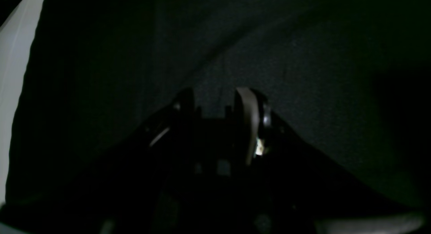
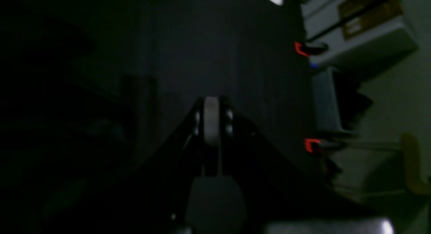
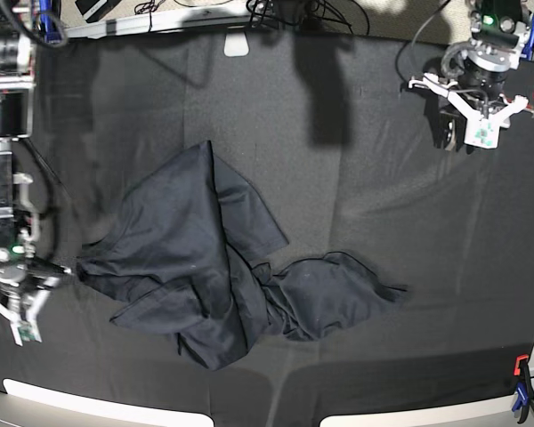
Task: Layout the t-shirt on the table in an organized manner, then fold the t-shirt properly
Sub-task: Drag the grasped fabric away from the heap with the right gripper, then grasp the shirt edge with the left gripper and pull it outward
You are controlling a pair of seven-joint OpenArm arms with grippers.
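The t-shirt (image 3: 222, 280) lies crumpled mid-tabletop (image 3: 383, 178), neither spread nor folded, so the whole task remains. The left pincer (image 3: 467, 129) hangs released over a far corner; the right pincer (image 3: 22, 320) is clenched empty beside the shirt's edge.

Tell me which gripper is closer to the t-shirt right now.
The right gripper, on the base view's left: it sits just beside the t-shirt's nearest edge, jaws shut. The left gripper is open, far off over bare table toward a far corner.

Dim workshop surroundings

Pale floor (image 2: 387, 102) beside red clamps (image 2: 311, 144); cardboard boxes (image 2: 370, 15) on a white shelf; cables (image 3: 294, 11) along the far edge.
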